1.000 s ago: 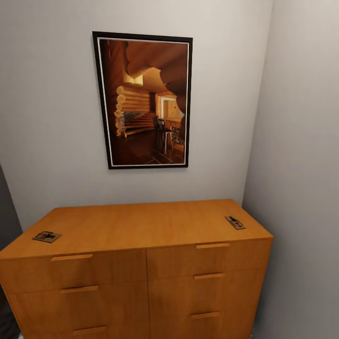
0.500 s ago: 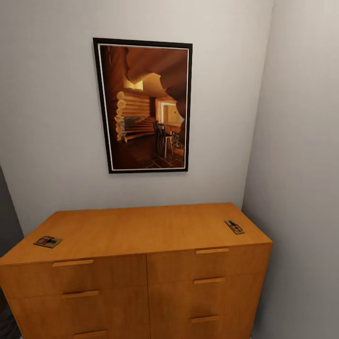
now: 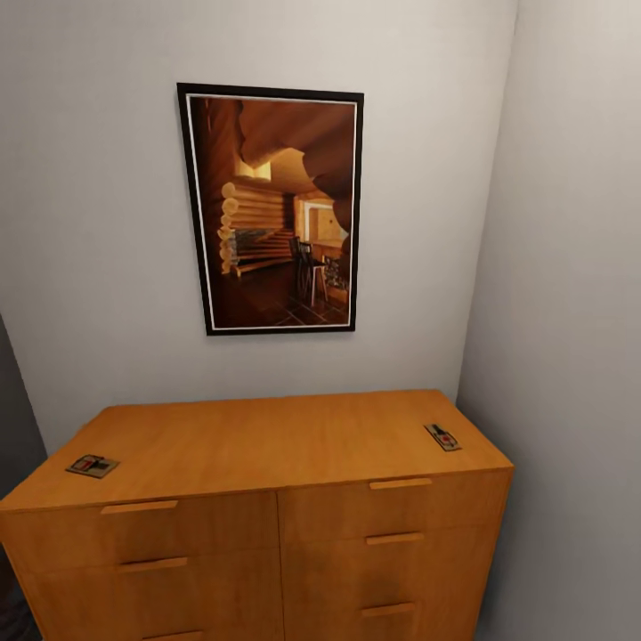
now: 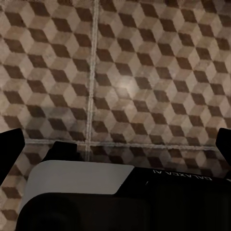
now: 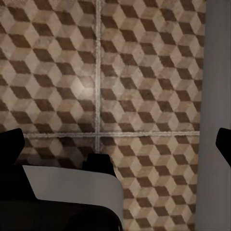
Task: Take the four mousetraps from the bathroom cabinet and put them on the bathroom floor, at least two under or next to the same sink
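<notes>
**Grippers spread over tiled floor, two mousetraps on the cabinet top**

Head view: faces the cabinet [image 3: 267, 525], orange-brown, two columns of drawers with thin handles, standing in a corner against a pale wall. Shows two mousetraps lying flat on the cabinet's top surface, well apart: left mousetrap [image 3: 92, 466] near the left front corner, right mousetrap [image 3: 442, 436] near the right edge, about midway between front and back. Shows a dark part and a red mark on each board. Has a framed picture [image 3: 271, 209] of a log-cabin interior hanging on the wall above, and a grey side wall [image 3: 570, 312] close against the cabinet's right end. All visible drawers closed.

Left wrist view: looks down on the bathroom floor [image 4: 144, 72], cube-patterned tiles in brown and beige with pale grout lines crossing. Left gripper [image 4: 118, 144] released, dark fingertips [image 4: 10, 144] set far apart at the two sides of the frame, nothing between them. Part of the robot's white and black body [image 4: 77, 180] beneath.

Right wrist view: same cube tiles [image 5: 120, 72] and a grout cross. Right gripper [image 5: 118, 144] likewise released, fingertips [image 5: 10, 144] wide apart and holding nothing. Plain grey strip [image 5: 214, 120] along one side, white and black robot housing [image 5: 72, 190] near the camera.
</notes>
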### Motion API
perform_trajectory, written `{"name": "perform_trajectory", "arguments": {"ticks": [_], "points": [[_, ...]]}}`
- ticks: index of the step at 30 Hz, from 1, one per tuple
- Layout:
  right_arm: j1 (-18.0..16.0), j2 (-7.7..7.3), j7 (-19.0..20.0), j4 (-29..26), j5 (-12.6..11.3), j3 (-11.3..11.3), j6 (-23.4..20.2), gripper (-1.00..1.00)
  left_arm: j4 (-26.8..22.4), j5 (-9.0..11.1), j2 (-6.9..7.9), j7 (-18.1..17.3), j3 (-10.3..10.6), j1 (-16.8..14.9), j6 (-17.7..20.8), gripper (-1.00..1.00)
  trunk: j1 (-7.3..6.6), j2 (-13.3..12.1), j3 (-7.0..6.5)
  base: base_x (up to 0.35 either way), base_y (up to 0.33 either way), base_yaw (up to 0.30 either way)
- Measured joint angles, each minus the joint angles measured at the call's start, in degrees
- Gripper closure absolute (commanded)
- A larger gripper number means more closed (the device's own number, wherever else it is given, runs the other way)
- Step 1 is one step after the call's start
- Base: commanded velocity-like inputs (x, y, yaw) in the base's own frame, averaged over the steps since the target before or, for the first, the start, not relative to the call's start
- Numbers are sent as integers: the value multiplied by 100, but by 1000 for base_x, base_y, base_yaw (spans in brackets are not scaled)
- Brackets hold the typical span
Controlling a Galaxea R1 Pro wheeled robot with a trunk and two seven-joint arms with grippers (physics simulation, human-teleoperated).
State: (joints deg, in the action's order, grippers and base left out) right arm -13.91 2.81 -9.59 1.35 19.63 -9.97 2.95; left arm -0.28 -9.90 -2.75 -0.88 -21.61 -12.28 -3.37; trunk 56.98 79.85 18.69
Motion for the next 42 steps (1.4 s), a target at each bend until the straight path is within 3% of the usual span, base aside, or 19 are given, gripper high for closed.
{"name": "perform_trajectory", "arguments": {"ticks": [42], "points": [[0, -35, 0, 0, 16, 18, 34, -100, 0, 0, 3, 0, -5, 0, 0, -100, -923, -1686, -755, 0, 0, 0]]}}
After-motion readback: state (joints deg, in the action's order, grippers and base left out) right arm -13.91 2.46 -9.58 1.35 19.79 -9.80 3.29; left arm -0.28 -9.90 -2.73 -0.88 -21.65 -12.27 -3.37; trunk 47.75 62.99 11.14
